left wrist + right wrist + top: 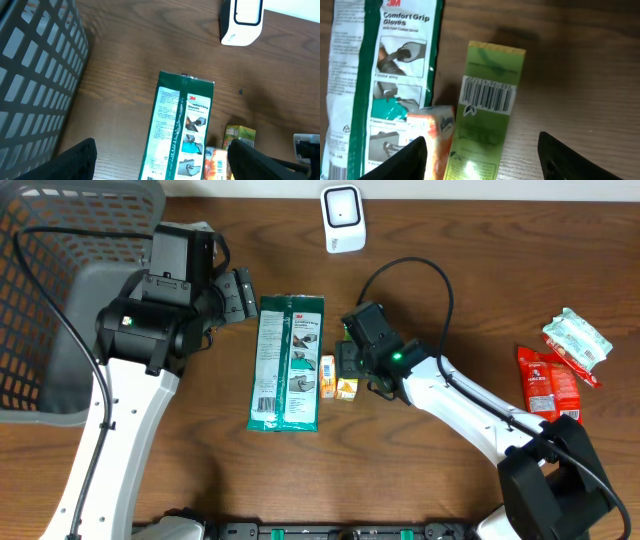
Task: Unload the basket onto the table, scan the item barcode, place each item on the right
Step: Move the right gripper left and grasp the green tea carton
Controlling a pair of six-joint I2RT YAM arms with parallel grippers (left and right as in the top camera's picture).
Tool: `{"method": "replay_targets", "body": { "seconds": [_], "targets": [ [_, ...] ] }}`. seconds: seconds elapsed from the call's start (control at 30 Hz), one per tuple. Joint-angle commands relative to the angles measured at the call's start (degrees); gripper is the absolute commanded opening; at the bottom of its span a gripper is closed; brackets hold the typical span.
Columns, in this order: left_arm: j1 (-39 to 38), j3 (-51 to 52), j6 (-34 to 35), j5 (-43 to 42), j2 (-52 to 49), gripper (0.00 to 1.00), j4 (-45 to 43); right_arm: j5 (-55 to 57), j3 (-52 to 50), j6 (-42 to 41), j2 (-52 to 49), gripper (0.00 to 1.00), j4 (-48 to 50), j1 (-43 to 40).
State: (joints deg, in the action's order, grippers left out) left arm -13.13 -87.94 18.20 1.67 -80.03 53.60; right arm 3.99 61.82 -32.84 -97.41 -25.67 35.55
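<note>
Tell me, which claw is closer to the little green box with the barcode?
Right. The right claw hangs open just above the green box; the left claw sits beyond the glove packet, toward the basket.

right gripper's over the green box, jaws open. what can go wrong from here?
1. The orange box lies against the green box, and both sit between the right gripper fingers. Closing may pinch both or knock one askew.
2. The glove pack edge is close to one finger and may snag.
3. The barcode faces up while the scanner stands well away, so the box likely needs turning.
</note>
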Motion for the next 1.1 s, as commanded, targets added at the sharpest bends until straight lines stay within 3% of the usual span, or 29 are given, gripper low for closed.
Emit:
{"method": "replay_targets", "body": {
  "seconds": [0.0, 0.27, 0.37, 0.47, 0.53, 0.7, 0.9, 1.07],
  "targets": [
    [0.26, -0.37, 0.09, 0.31, -0.17, 0.84, 0.13, 2.16, 0.24, -2.36, -0.81, 0.67, 0.22, 0.28],
    [0.26, -0.37, 0.09, 0.33, -0.17, 0.84, 0.15, 2.19, 0.24, -3.87, -4.81, 0.63, 1.05, 1.66],
    [0.26, -0.37, 0.09, 0.31, -0.17, 0.84, 0.15, 2.38, 0.24, -4.0, -6.25, 0.57, 1.31, 2.05],
    [0.26, -0.37, 0.11, 0.31, -0.17, 0.84, 0.15, 3.61, 0.24, -3.96, -6.49, 0.44, 1.27, 2.05],
    [0.26, -0.37, 0.09, 0.31, -0.17, 0.84, 0.15, 5.2, 0.26, -3.87, -6.34, 0.4, 0.94, 2.05],
    [0.26, -0.37, 0.09, 0.31, -0.17, 0.84, 0.15, 5.84, 0.26, 0.59, -6.1, 0.37, 0.72, 1.44],
    [0.26, -0.37, 0.09, 0.31, -0.17, 0.84, 0.15, 5.84, 0.26, 9.66, -5.88, 0.26, -0.22, 0.26],
    [0.26, -0.37, 0.09, 0.31, -0.17, 0.84, 0.15, 5.86, 0.28, 14.69, -4.48, 0.3, -1.97, -1.33]
  ]
}}
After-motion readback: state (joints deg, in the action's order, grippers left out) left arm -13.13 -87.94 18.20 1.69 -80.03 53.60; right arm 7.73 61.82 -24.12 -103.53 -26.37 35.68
